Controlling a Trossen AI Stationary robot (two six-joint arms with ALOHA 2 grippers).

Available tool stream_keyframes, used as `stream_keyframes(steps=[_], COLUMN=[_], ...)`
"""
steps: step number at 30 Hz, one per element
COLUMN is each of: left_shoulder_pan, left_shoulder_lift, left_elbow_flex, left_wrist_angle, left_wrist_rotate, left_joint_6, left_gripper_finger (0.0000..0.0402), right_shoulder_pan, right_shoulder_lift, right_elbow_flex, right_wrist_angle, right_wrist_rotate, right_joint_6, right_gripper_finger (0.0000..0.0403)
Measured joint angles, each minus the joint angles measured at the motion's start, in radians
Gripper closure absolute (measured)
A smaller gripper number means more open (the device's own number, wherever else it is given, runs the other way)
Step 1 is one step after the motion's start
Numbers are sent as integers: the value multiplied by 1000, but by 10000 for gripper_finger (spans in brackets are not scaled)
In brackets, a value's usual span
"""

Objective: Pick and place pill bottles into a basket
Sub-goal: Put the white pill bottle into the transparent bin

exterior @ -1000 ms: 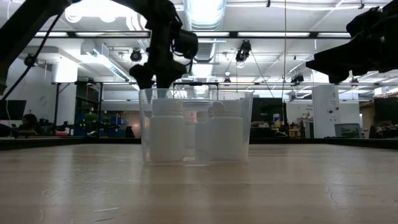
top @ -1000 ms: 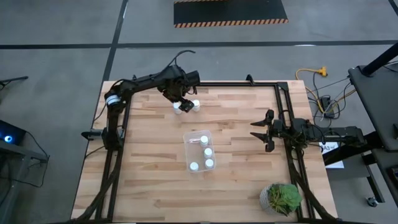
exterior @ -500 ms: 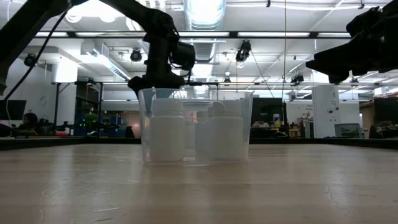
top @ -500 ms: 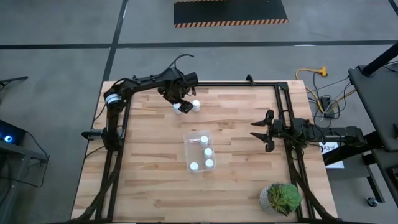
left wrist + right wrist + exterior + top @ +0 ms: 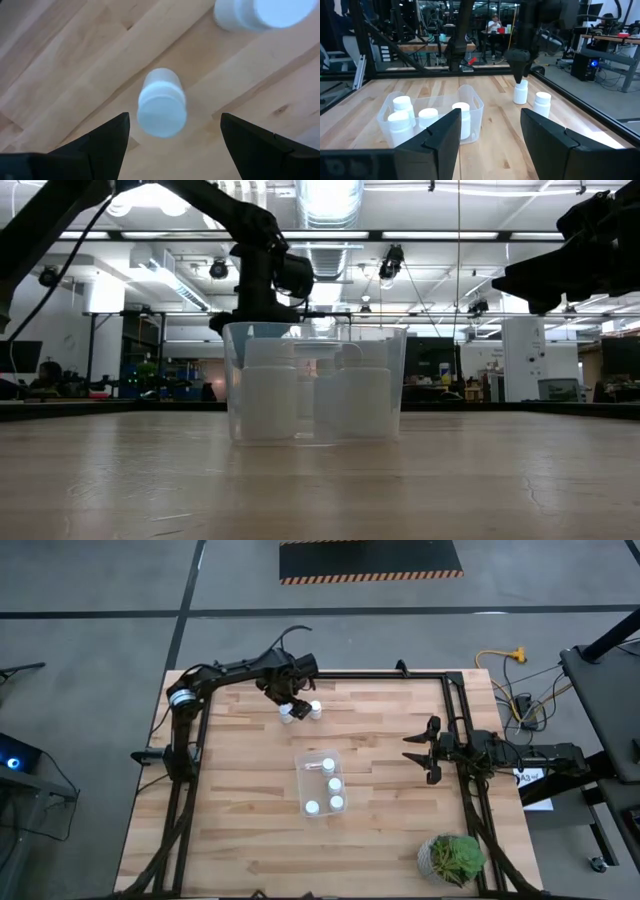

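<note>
Both arms are matte black, built of slim jointed segments. The left arm (image 5: 235, 671) carries a pale silver ring at its shoulder joint and a thin black cable looping off its wrist. The right arm (image 5: 500, 750) ends in two tapered black fingers (image 5: 435, 145), broad flat wedge-shaped plates with bevelled edges.

Four bottles (image 5: 329, 783) are held in the basket (image 5: 303, 762) at the table's (image 5: 240, 830) middle. Two more bottles (image 5: 315, 709) are stood behind it near the far edge, side by side. A plant (image 5: 453, 859) is set at the near right corner.
</note>
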Motion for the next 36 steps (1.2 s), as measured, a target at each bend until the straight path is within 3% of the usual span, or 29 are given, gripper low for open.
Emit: stream_keyframes(steps=[12,26,31,36], left_shoulder_pan=[14,13,13,13], left_shoulder_lift=[2,2,2,2], left_elbow_flex=[-107,-118,-118,-118], left_wrist_angle=[55,114,114,98], left_wrist_rotate=[6,10,10,10], left_joint_6=[15,15,16,16], left_gripper_finger=[107,111,154,244], right_shoulder_pan=[0,0,0,0], right_shoulder_lift=[0,0,0,0], right_elbow_flex=[0,0,0,0], right_wrist_angle=[0,0,0,0], right_wrist_rotate=[0,0,0,0], right_joint_6=[0,0,0,0], right_gripper_finger=[209,209,209,209])
